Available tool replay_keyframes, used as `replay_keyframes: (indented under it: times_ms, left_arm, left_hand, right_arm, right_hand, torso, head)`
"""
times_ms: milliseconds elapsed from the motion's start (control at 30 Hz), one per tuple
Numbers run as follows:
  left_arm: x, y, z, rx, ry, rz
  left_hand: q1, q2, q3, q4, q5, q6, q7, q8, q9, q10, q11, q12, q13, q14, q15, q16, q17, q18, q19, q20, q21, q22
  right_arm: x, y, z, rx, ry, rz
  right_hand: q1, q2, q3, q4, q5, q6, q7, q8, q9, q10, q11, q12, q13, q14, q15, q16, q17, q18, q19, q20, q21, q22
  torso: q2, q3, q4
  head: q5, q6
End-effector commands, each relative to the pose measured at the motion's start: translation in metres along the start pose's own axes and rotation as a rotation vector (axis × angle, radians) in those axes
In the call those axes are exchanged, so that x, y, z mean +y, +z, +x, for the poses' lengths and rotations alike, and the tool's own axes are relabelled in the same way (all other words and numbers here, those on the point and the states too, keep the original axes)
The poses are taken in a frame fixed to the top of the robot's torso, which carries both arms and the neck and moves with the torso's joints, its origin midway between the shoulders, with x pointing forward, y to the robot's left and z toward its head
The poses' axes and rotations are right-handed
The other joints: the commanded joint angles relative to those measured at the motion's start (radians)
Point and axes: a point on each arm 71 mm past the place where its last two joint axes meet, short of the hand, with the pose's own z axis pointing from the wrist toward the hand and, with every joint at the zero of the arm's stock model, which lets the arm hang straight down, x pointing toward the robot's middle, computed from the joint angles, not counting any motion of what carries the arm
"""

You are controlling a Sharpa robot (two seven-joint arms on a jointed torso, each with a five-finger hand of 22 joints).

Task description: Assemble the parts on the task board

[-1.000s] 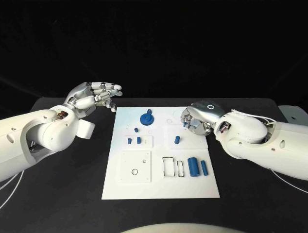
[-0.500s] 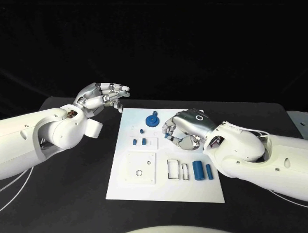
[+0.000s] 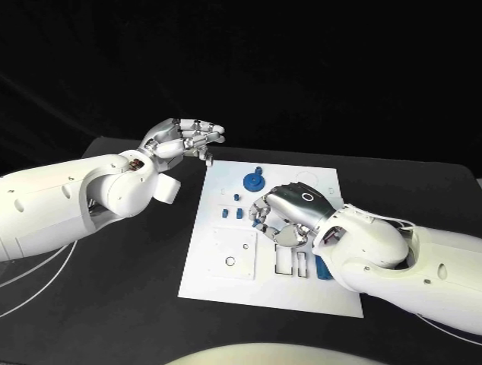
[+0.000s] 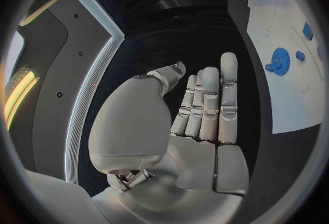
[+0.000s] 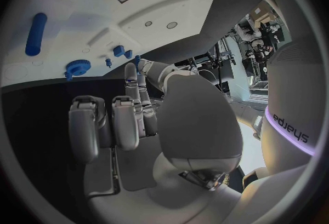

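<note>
While parts lie loose: assembly looks barely begun.
Task board (image 3: 225, 277): mid-surface; blue gear (image 3: 255, 182) at its far end, blue cylinder (image 5: 35, 33) unplaced.
Right hand (image 3: 282, 211): over board, fingers curled, grasp unclear; a second ago at the board's edge.
Left hand (image 3: 184, 139): fingers apart, empty, beyond the far corner.

**Tally: one board, two hands, at least six blue parts visible**

You had one task board (image 3: 225, 274) on one black table (image 3: 121, 304). You had two hands over it: the left hand (image 3: 184, 139) and the right hand (image 3: 285, 213). You could count at least six blue parts in the head view:

- One blue gear (image 3: 255, 182) lay toward the board's 12 o'clock end.
- Two small blue blocks (image 3: 226, 214) sat side by side at about 10 o'clock.
- One tiny blue peg (image 3: 236, 197) lay just above them.
- One blue cylinder (image 3: 323, 268) lay at 4 o'clock, partly hidden.
- One blue part showed at the right hand's fingertips.
</note>
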Motion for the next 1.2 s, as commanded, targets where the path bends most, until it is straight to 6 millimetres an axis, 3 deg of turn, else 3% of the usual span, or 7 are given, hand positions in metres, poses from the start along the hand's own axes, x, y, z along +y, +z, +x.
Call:
replay_keyframes:
  times_ms: [33,500,1200]
  left_arm:
    - [-0.001,0.001,0.004,0.020,-0.011,0.006]
    - [-0.001,0.003,0.008,0.029,-0.015,0.006]
    - [0.000,0.003,0.008,0.033,-0.017,0.003]
  left_hand:
    - [0.006,0.001,0.001,-0.005,-0.003,-0.007,0.001,-0.006,-0.001,-0.005,0.001,0.007,-0.002,-0.006,0.003,0.004,-0.001,0.014,0.005,0.002,-0.004,-0.001]
    - [0.006,0.001,0.001,-0.005,-0.003,-0.007,0.002,-0.006,-0.002,-0.005,0.002,0.007,-0.002,-0.007,0.004,0.004,-0.001,0.014,0.006,0.002,-0.004,-0.002]
    - [0.005,0.002,0.000,-0.005,-0.003,-0.007,0.002,-0.006,-0.002,-0.006,0.002,0.009,-0.002,-0.008,0.004,0.004,-0.002,0.014,0.006,0.003,-0.006,-0.003]
  right_arm:
    - [0.003,0.001,0.008,0.007,0.004,-0.018]
    - [0.009,0.005,0.038,0.056,0.032,-0.023]
    - [0.007,0.005,0.050,0.096,0.020,-0.012]
  right_hand:
    - [-0.008,0.002,0.001,-0.004,-0.002,0.006,0.000,0.003,0.001,0.006,0.002,-0.003,0.001,0.058,-0.007,0.006,0.011,-0.019,0.034,-0.008,0.004,0.123]
    - [-0.009,0.002,0.001,-0.005,0.000,0.006,0.000,0.003,0.001,0.006,0.002,-0.003,0.001,0.058,-0.007,0.006,0.011,-0.019,0.034,-0.008,0.005,0.125]
    - [-0.012,0.002,0.000,-0.005,-0.001,0.006,0.001,0.003,0.002,0.007,0.002,-0.003,0.002,0.058,-0.007,0.006,0.010,-0.019,0.035,-0.008,0.005,0.126]
  torso:
    - [0.000,0.0009,-0.0011]
    - [0.000,0.0017,-0.0006]
    - [0.000,0.0006,-0.0007]
  head:
    - [0.020,-0.012]
    - [0.034,-0.018]
    - [0.038,-0.022]
